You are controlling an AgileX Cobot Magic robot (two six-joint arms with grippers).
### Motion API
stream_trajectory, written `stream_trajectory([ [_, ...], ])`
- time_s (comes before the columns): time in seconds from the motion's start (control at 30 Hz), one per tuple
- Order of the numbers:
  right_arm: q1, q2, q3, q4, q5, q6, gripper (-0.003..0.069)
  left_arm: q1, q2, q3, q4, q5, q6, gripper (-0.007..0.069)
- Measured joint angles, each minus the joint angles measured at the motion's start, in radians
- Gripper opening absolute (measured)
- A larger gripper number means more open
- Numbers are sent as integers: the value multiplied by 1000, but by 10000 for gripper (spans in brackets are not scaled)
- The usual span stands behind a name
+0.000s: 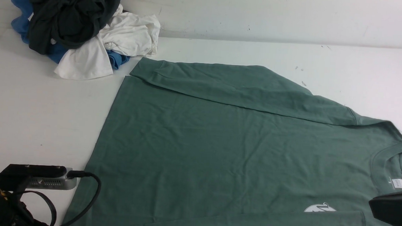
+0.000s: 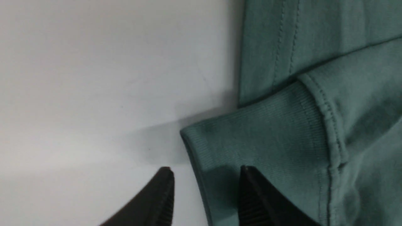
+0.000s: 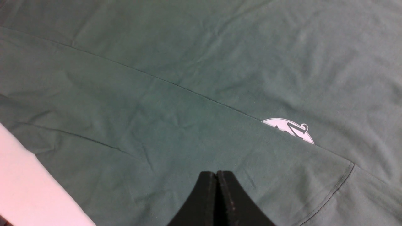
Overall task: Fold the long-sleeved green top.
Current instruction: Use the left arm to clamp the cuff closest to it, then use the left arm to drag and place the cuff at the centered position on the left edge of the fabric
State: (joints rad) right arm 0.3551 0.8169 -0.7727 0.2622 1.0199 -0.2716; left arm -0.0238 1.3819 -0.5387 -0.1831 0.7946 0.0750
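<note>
1. The green long-sleeved top [image 1: 220, 138] is spread flat on the tabletop [image 1: 32, 111], collar to the right, with both sleeves laid across the body.
2. The cloth is judged soft, light and limp. It is best pinched at a cuff [image 2: 267, 141] or hem.
3. The left end effector [image 2: 205, 171] is spread apart, straddling the cuff edge. This is shown only in the left wrist view.
4. The right end effector [image 3: 216, 175] is pressed together and empty, over the near sleeve. The logo [image 3: 290, 128] is half covered.
</note>
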Motion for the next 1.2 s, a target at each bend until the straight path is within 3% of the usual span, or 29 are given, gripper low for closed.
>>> stream_trajectory([
  [0.13, 0, 0, 0, 0, 0, 0, -16, 0, 54, 0, 0, -26, -6, 405],
  [0.23, 0, 0, 0, 0, 0, 0, -16, 0, 76, -8, -9, -26, -6, 399],
  [0.5, 0, 0, 0, 0, 8, 0, -16, 0, 59, -10, -67, -30, 5, 56],
  [0.57, 0, 0, 0, 0, 8, 0, -16, 0, 37, -10, -64, -33, 6, 20],
  [1.2, 0, 2, 0, -13, -8, 1, -16, 0, -179, -71, -38, 70, 45, 16],
])
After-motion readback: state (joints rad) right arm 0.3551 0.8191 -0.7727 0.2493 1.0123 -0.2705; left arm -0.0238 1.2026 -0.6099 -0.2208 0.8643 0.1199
